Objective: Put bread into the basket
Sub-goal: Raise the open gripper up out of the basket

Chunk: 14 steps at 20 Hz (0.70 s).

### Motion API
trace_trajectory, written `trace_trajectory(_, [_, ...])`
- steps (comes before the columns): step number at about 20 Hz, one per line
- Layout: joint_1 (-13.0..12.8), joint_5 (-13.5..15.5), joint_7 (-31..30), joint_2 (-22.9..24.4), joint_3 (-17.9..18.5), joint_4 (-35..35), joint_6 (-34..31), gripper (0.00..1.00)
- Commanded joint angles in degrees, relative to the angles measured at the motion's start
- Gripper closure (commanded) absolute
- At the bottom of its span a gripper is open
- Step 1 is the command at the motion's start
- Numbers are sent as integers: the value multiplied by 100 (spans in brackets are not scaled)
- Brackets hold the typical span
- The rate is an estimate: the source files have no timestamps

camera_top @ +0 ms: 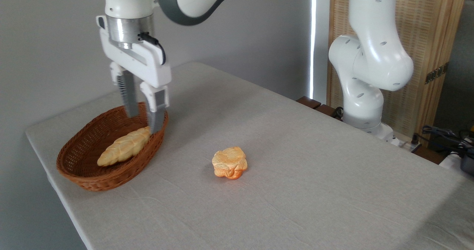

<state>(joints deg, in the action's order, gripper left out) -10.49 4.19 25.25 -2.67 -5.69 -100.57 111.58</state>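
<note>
Pale cloth-covered table, grey wall, bread in basket, gripper fingers apart

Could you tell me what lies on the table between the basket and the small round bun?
Nothing: in the camera view, the stretch of cloth between the basket and the bun is bare.

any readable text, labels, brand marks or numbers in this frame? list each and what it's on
None readable.
Arm, gripper: no logo or label visible.
Braided bread, basket, bun, tablecloth: all plain, no print.
Dark strip on wooden panel: too small to tell if it carries text.
</note>
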Motion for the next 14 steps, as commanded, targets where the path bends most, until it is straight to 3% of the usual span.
trace_trajectory(1, [-23, -365, 813, 178, 294, -42, -759, 0])
trace_trajectory(4, [-23, -366, 1315, 389, 708, -51, -1120, 0])
trace_trajectory(9, [-23, -296, 1316, 574, 1271, -60, -1227, 0])
trace_trajectory(14, [-23, -226, 1272, 636, 1324, -95, -1235, 0])
